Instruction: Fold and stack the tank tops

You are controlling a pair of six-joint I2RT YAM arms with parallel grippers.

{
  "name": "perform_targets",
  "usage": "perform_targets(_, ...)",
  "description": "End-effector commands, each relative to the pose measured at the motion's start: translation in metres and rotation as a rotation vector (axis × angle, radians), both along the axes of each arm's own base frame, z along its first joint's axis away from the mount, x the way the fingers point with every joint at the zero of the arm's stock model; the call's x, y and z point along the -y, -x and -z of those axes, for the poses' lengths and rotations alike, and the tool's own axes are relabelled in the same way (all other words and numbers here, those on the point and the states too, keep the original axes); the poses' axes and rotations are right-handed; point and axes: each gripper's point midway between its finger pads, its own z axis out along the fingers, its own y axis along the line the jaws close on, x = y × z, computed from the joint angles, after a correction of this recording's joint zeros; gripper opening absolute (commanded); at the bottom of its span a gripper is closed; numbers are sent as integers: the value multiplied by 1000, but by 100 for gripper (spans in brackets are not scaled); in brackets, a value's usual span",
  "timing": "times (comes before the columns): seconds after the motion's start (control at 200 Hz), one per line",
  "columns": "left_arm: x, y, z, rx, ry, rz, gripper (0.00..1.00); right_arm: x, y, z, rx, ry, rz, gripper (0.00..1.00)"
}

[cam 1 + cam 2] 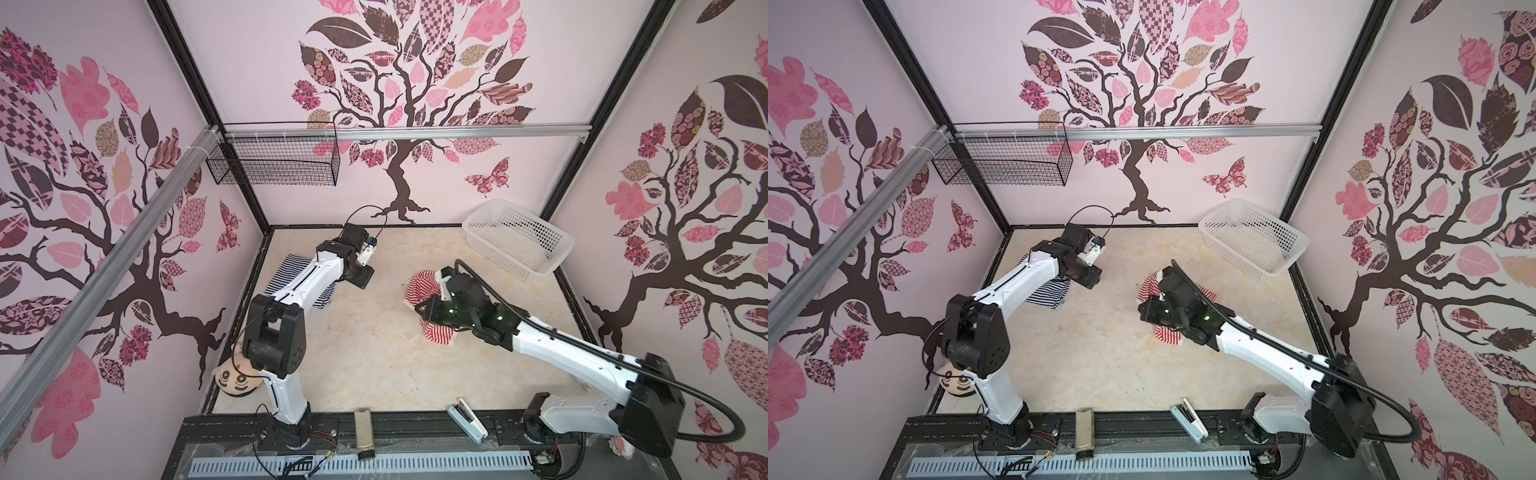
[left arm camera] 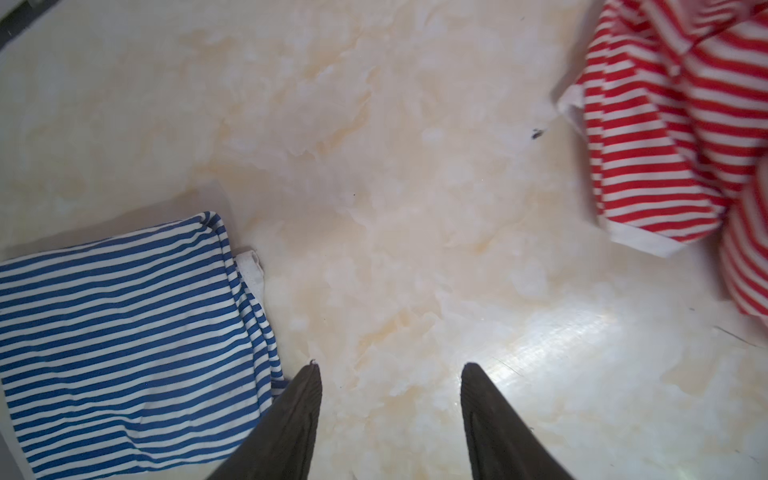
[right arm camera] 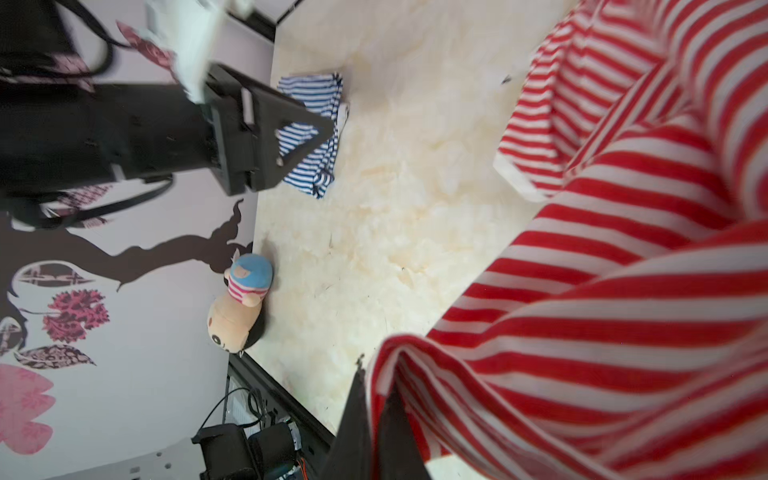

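The right gripper (image 3: 374, 388) is clenched on a fold of the red-and-white tank top (image 1: 424, 286), which sits crumpled near the white basket (image 1: 517, 237). The left gripper (image 2: 390, 368) hangs released and empty just beside the folded navy-and-white tank top (image 2: 124, 311), well apart from that basket.

Navy top (image 1: 284, 272) mostly hidden under left arm (image 1: 307, 278) in both top views; red top (image 1: 422, 286) partly covered by right arm (image 1: 469, 301). Doll (image 1: 235, 380) half hidden behind the left arm's shoulder. Left wrist view cuts both tops off at its edges.
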Motion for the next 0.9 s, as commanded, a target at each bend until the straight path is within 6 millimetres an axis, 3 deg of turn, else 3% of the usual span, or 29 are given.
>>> perform_targets(0.0,6,20,-8,-3,37,35,58,-32,-14,-6,9,-59,-25,0)
perform_targets(0.08,2,27,-15,23,37,34,59,-41,-17,-2,6,-74,-43,1)
perform_targets(0.18,2,36,-18,35,53,54,59,-39,-18,-7,25,-37,-54,46)
perform_targets(0.34,16,69,-15,-26,133,139,59,-1,-13,-39,126,31,15,73)
perform_targets(0.46,36,100,-6,-30,130,249,60,43,-11,-52,178,94,102,73)
perform_targets(0.56,58,127,6,-28,120,356,60,103,-28,-37,128,122,223,67)
perform_targets(0.68,76,150,26,-81,96,452,60,160,-44,-24,88,95,320,60)
perform_targets(0.77,86,155,43,-106,65,482,60,186,-51,-12,61,113,365,59)
perform_targets(0.895,99,153,60,-135,59,495,60,202,-59,10,16,129,399,63)
